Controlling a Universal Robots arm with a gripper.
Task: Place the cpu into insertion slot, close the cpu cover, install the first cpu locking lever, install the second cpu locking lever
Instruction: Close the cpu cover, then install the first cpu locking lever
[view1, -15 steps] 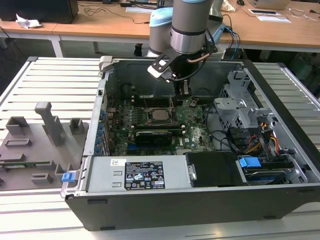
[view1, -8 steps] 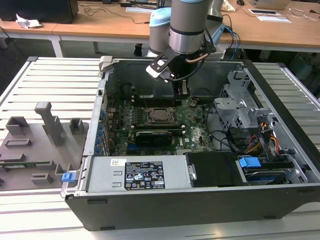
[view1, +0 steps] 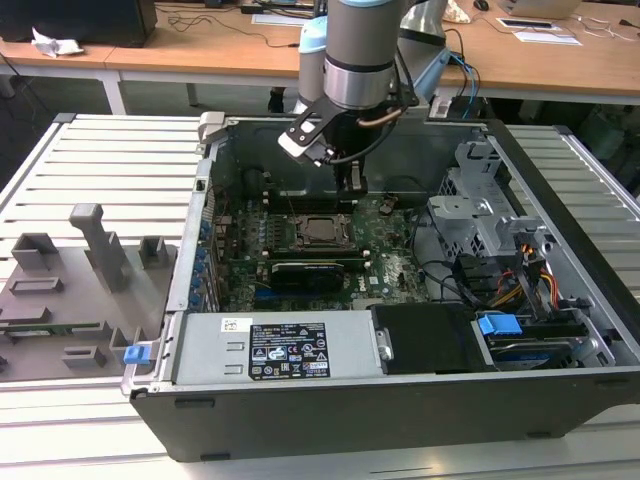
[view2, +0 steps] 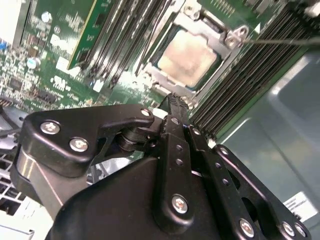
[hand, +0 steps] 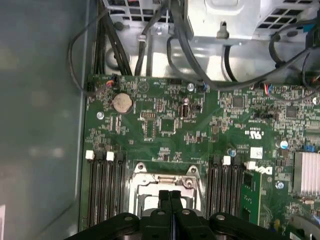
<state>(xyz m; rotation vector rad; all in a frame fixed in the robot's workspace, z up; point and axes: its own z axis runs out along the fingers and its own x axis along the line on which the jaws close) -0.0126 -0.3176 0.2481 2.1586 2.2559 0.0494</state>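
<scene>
The cpu (view1: 325, 230) lies in the insertion slot (view1: 303, 240) on the green motherboard, and its pale silver top (view2: 190, 57) shows through the window of the cpu cover (view2: 167, 84). The cover (hand: 142, 181) lies flat over the socket. A thin metal lever rod (view2: 285, 42) runs out from the socket's corner. My gripper (view1: 352, 185) hangs just above the board at the socket's far edge. Its black fingers are shut together with nothing between them, and their tips (hand: 170, 194) sit over the cover frame. In the second wrist view the gripper (view2: 172, 99) points at the socket's edge.
Memory slots (hand: 105, 190) flank the socket on both sides. A long black card (view1: 315, 270) lies in front of it. The case holds a grey power supply (view1: 270, 350), a metal drive cage (view1: 480, 200) and loose cables (view1: 520, 280). A grey fixture tray (view1: 70, 280) sits outside the case at the exterior view's left.
</scene>
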